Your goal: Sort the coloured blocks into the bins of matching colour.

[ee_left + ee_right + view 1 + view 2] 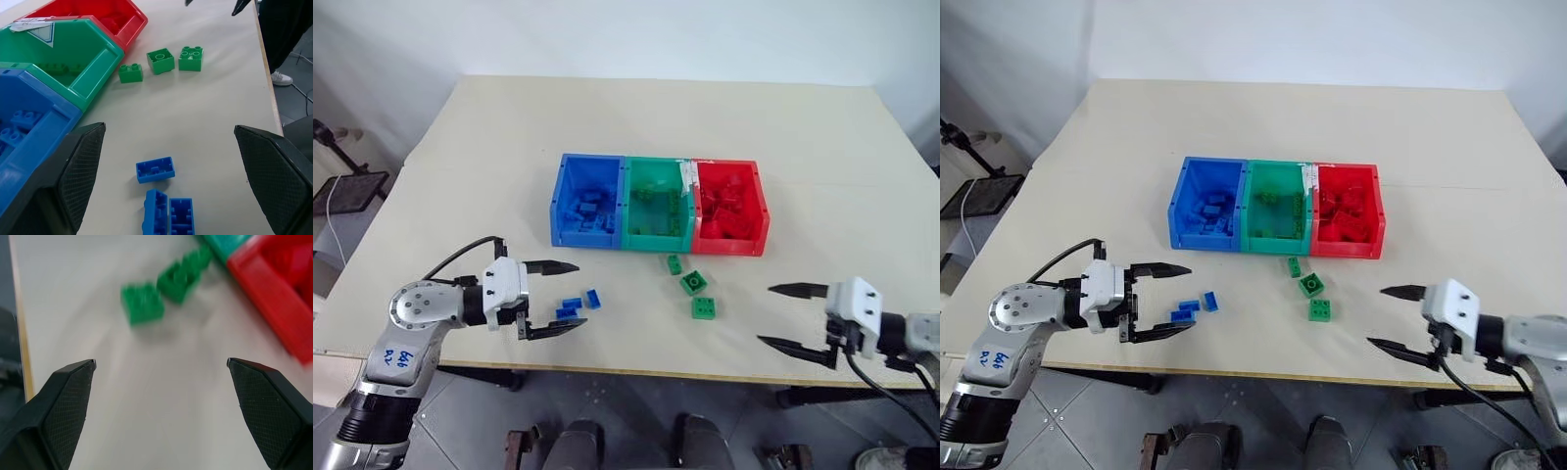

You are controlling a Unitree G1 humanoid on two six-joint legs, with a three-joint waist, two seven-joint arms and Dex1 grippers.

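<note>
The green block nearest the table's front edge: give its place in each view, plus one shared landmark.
Left eye view: green block, front of the loose green trio, below the green bin.
Right eye view, same spot, in front of that bin.
Left wrist view, beside two other green blocks.
Right wrist view, blurred, ahead of the fingers.
Shared landmark: the red bin.

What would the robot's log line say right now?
left gripper open by blue blocks | right gripper open, empty | green blocks loose on table | bins part-filled
</note>
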